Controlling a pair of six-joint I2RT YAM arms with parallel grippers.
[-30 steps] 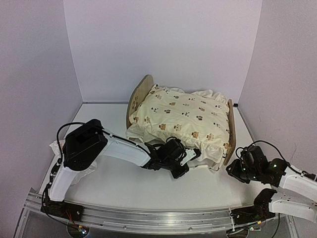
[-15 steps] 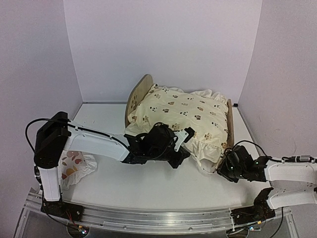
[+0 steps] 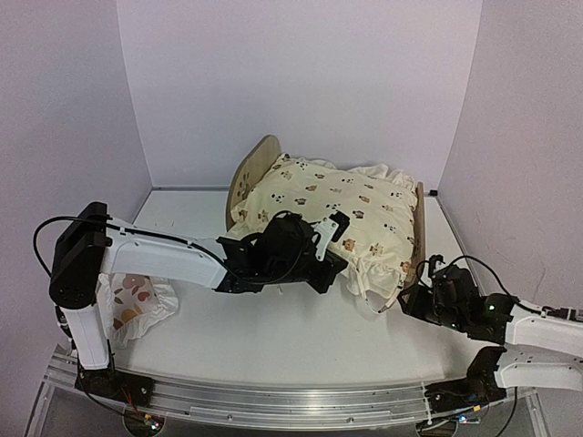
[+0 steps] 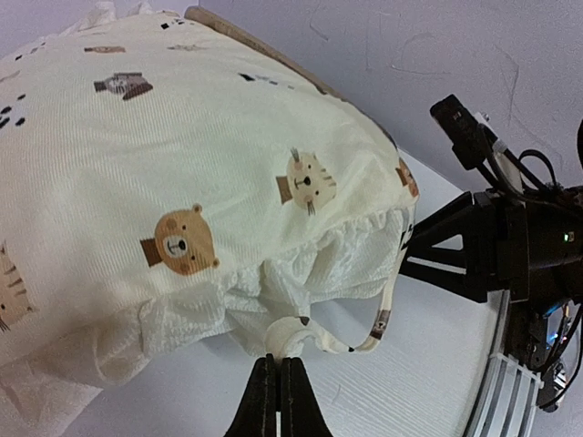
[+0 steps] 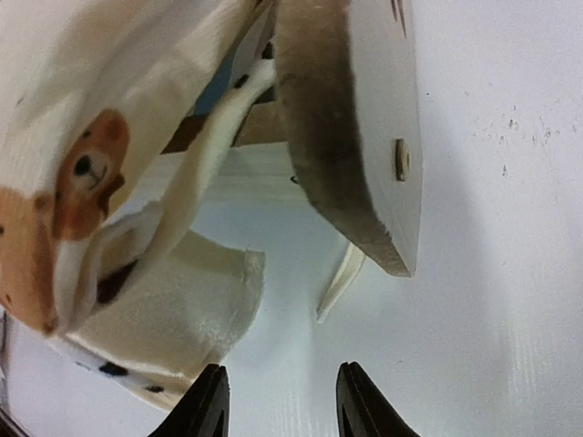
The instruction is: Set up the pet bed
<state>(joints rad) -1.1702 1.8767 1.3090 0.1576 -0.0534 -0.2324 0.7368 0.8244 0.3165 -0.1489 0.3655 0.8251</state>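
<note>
Jaws of the left gripper pinch shut on the thin fabric strap hanging from the cushion. The right gripper stands open and empty just below the pet bed, which sits centre-right in the overhead frame.

Your left arm stretches far across toward the right, with the left gripper pinched tight. Your right arm lies low, and the right gripper has its jaws parted.
</note>
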